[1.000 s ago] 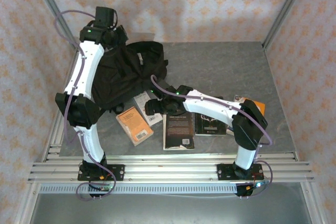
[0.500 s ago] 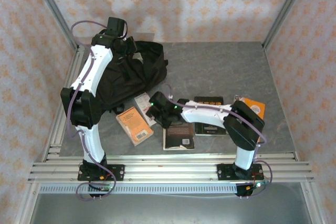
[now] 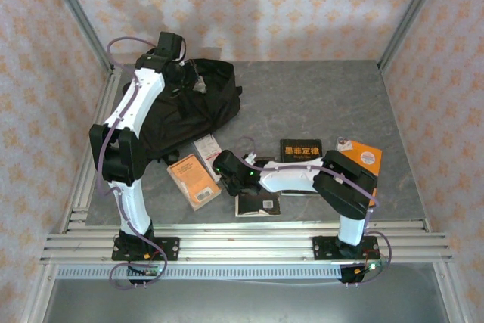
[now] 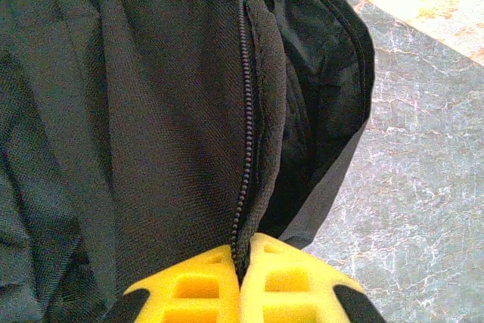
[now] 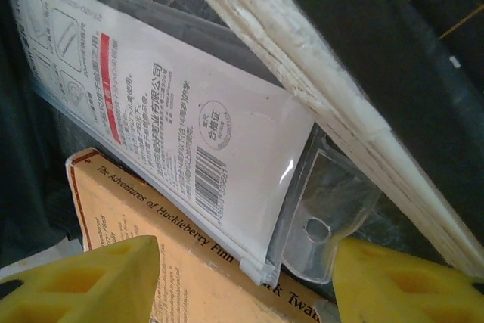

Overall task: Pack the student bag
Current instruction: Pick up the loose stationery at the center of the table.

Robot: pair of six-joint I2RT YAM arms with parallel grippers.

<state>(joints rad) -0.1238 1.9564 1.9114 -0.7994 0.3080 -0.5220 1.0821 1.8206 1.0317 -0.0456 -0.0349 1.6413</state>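
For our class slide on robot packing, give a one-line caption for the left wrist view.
Left gripper shut on the zip seam of the black student bag, grey table alongside.

Bag point(image 3: 210, 96): big black soft fabric backpack, slumped on its side at the far left of table point(image 3: 325, 104). Zip point(image 4: 243, 111) runs down its panel, with a dark gap beside it.

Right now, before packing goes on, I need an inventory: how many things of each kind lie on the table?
Black backpack: 1
Orange books: 2
Black books: 2
Packets: 2
Total: 7
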